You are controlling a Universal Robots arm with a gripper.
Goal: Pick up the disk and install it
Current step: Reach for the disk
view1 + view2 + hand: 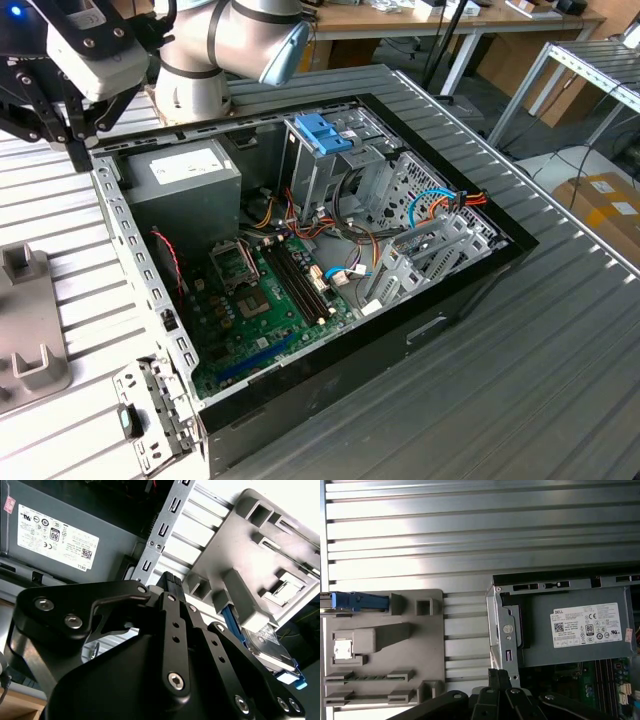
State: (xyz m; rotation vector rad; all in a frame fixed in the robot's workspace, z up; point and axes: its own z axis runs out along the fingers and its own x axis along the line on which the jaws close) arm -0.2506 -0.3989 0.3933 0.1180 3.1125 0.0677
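Disk (270,652) at grey fixture (235,545) edge; tool (500,676) well apart, beside case wall (502,630).

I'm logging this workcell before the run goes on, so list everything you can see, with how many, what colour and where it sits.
table: one, silver, slatted, under everything
computer case: one, black outside, open, lying on the table
power supply: one, grey with a white label, in the case corner nearest the arm's base
motherboard: one, green, on the case floor
drive cage latch: one, blue, atop the tall metal cage
cables: several, orange, blue and red, inside the case
fixture: one, grey, on the table beside the case
disk: one, grey metal with blue rails, held at the fixture's edge
robot arm: one, silver-grey with a blue cap, behind the case
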